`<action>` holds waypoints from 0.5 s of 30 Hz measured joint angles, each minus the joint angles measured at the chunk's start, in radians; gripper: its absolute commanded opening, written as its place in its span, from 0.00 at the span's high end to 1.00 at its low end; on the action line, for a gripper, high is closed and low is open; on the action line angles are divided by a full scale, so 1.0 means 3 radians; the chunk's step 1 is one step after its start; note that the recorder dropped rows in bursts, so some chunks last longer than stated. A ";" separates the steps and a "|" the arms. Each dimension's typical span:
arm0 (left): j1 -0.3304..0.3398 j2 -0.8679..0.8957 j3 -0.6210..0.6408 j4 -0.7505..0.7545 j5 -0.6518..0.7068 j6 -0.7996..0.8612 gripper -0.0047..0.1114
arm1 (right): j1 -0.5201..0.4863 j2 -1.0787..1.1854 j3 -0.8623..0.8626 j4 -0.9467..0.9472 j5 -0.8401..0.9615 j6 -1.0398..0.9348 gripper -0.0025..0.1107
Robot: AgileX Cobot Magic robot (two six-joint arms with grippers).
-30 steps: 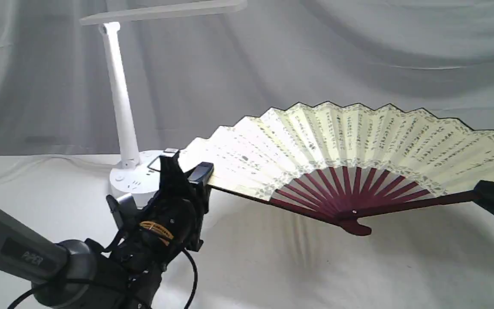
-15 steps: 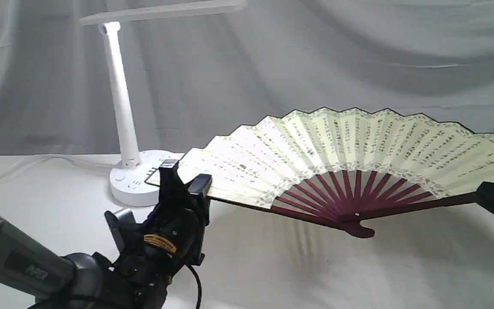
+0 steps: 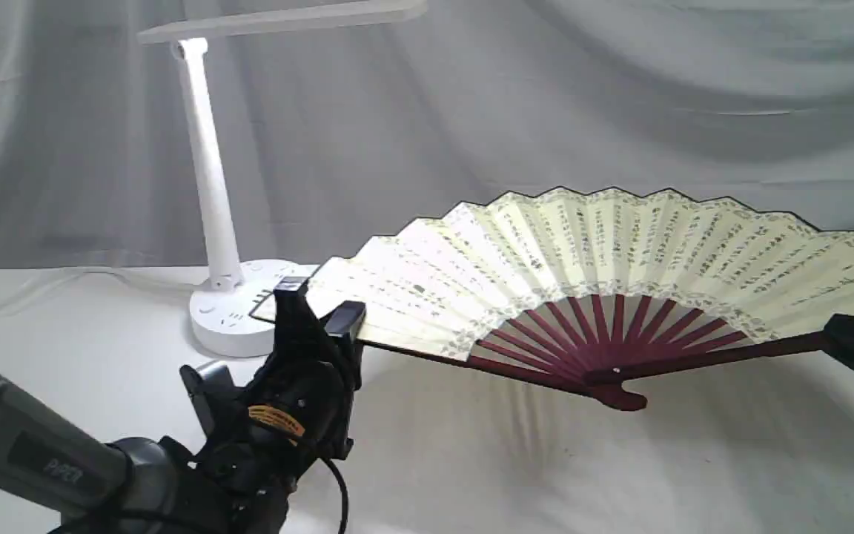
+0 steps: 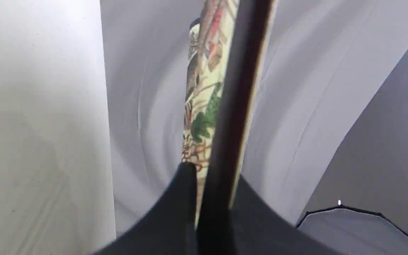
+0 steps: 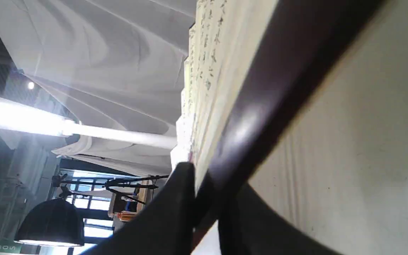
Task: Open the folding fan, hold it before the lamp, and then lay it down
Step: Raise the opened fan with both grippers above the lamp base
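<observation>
The folding fan (image 3: pixel 597 259) is spread wide open, cream pleats with black calligraphy above maroon ribs, held just above the white cloth and tilted back. My left gripper (image 3: pixel 319 311) is shut on its left guard, seen close in the left wrist view as a dark bar (image 4: pixel 228 134) between the black fingers. My right gripper (image 3: pixel 853 337) at the right edge is shut on the right guard (image 5: pixel 278 92). The white lamp (image 3: pixel 208 185) stands behind the fan's left end, its bar head lit (image 5: pixel 23 118).
White cloth (image 3: pixel 508 467) covers the table and hangs as a backdrop. The lamp's round base (image 3: pixel 230 315) sits close behind my left gripper. My left arm (image 3: pixel 64 460) fills the lower left corner. A thin cable runs leftward from the lamp base.
Over the last second the fan sank a little and tipped back, and my left gripper came down with it. In the last half second nothing visibly moved.
</observation>
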 measured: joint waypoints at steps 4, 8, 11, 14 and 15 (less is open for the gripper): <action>-0.0008 0.0000 0.0000 -0.0035 0.0000 0.0006 0.96 | 0.0000 0.0000 0.0000 0.0000 0.0000 0.0000 0.98; -0.0008 0.0000 0.0000 -0.0035 0.0000 0.0013 0.96 | 0.0000 0.0000 0.0000 0.0000 0.0000 0.0010 0.98; -0.0016 0.0000 0.0000 -0.0049 0.0000 0.0013 0.96 | 0.0000 0.0000 0.0000 0.0000 0.0000 0.0074 0.98; -0.0016 0.0000 0.0000 -0.0056 0.0000 0.0013 0.96 | 0.0000 0.0000 0.0000 0.0000 0.0000 0.0112 0.98; -0.0016 0.0000 0.0000 -0.0056 0.0000 0.0013 0.96 | 0.0000 0.0000 0.0000 0.0000 0.0000 0.0129 0.98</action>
